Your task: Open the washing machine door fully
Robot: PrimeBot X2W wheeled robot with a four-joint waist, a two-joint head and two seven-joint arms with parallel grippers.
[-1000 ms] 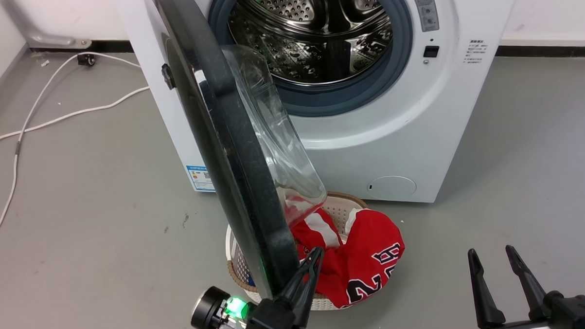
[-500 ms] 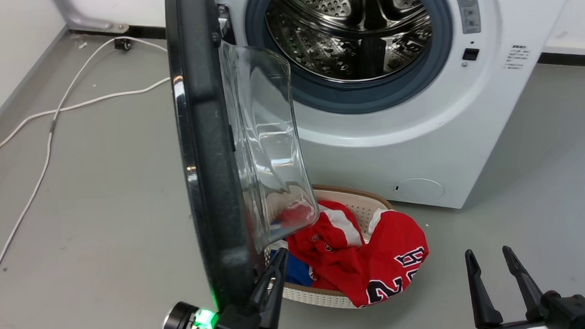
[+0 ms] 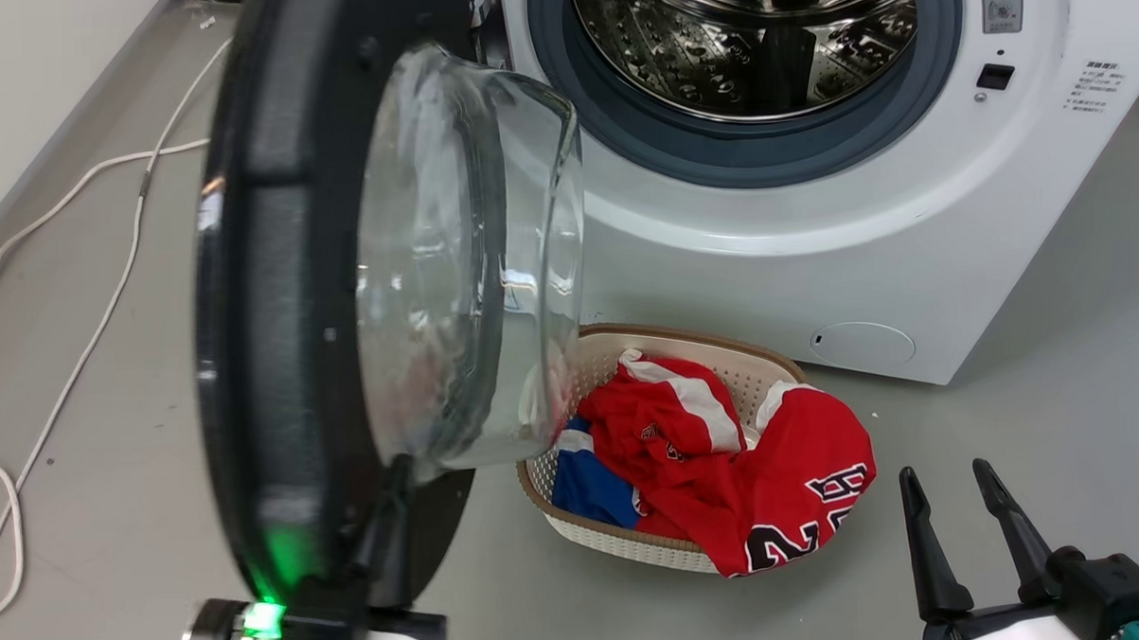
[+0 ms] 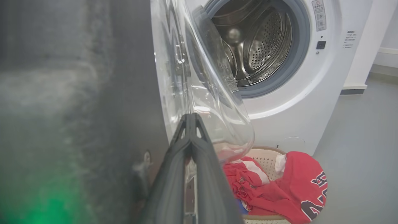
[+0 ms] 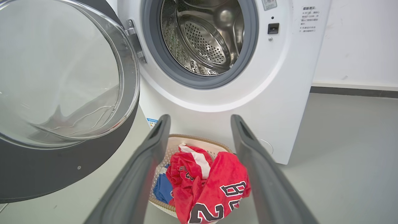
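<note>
Left jaws, closed, touch washing machine door, bowl facing right.

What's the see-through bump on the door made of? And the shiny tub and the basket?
The door's bowl looks like clear glass, or maybe plastic: you see through it. The drum looks like polished steel, mirror-shiny with holes. The basket seems matte cream plastic with tiny holes.
</note>
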